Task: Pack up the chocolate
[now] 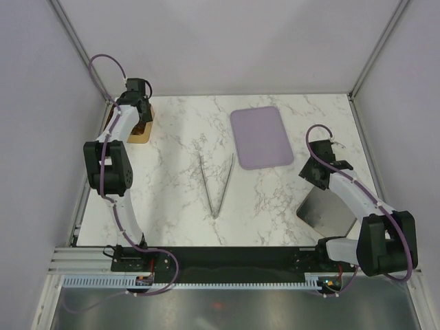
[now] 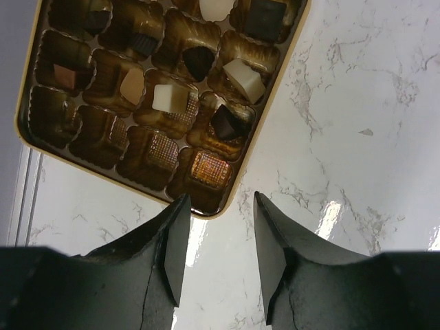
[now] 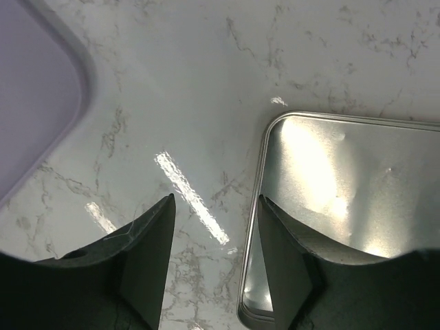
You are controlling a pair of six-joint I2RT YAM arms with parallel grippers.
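Far left of the table: a square golden box (image 2: 206, 168) lies flat on the marble, directly below the left gripper (image 2: 220, 206).
Chocolate: the chocolate (image 2: 170, 97) sits in the box's compartments, one small piece to a cell, ahead of the fingertips and apart from them.
Nearest cells: those just beyond the fingertips are bare foil.
Left gripper: jaws parted with only tabletop and a bit of the box showing between them, nothing gripped, tips over the box's near corner.
Pieces: cream-white blocks, dark brown lumps and a tan oval, matte and smooth.
Box lining: shiny gold foil, ribbed at the cell walls, cross-hatched on the floors, with a thin pale rim.
Right gripper (image 3: 216, 206): jaws apart and empty, above bare marble, well away from the chocolate.
Beside it: a silvery metal lid (image 3: 344, 179) with rounded corners and a raised lip on one side, a matte lilac tray (image 3: 34, 89) on the other.
Table (image 2: 357, 137): glossy white marble with grey veins.
Mid-table: thin metal tongs (image 1: 216, 182), lying in a narrow V.
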